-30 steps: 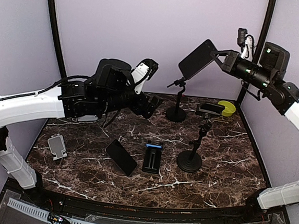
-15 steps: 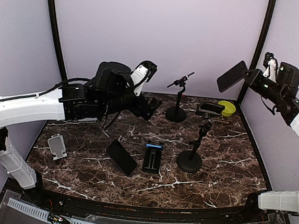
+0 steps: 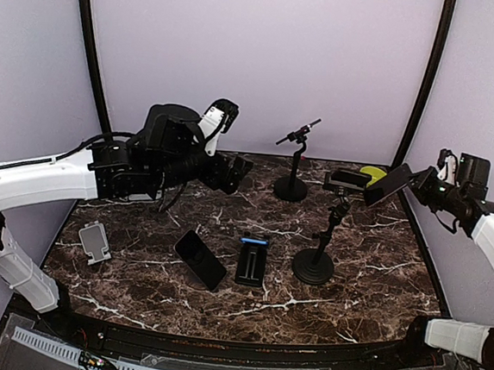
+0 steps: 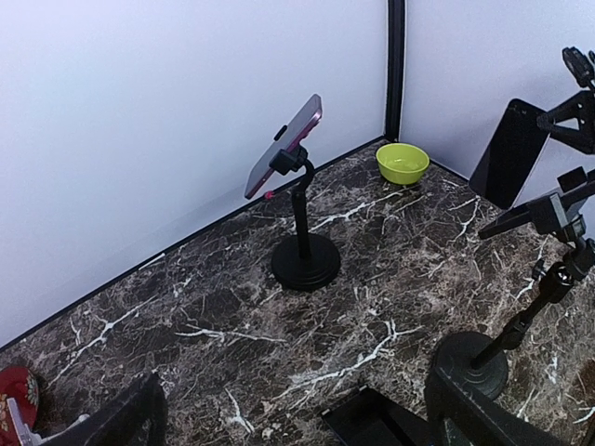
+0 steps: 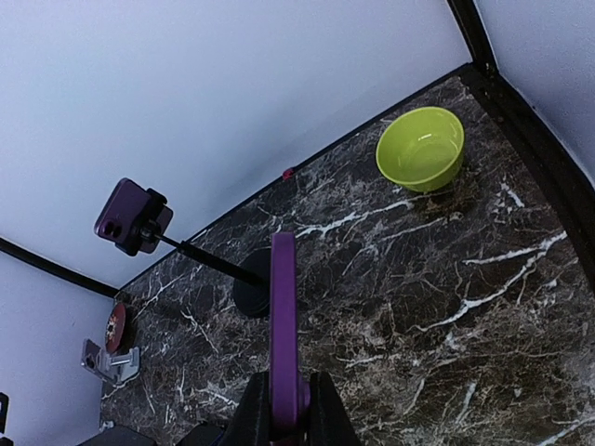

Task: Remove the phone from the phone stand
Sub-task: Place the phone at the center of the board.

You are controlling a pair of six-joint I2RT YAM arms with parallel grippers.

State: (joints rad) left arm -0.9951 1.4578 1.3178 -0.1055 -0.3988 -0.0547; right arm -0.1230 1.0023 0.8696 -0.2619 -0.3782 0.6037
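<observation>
Phone [image 3: 388,185] clamped in right gripper [image 5: 284,409], long axis slanting down leftward, left gripper [image 3: 238,172] spread apart, green bowl [image 5: 420,147] at far right.

Right wrist view: phone [image 5: 284,307] edge-on, its lower end hidden within the right hand [image 5: 286,390]. Left wrist view: nearer stand [image 4: 548,288] and red item [image 4: 13,398] cut off by edges.

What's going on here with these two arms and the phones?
The right tool holds a dark phone in the air by the right edge of the table, away from the back stand. A second phone sits clamped in that stand. The left tool hovers open and empty over the table's back left.
</observation>
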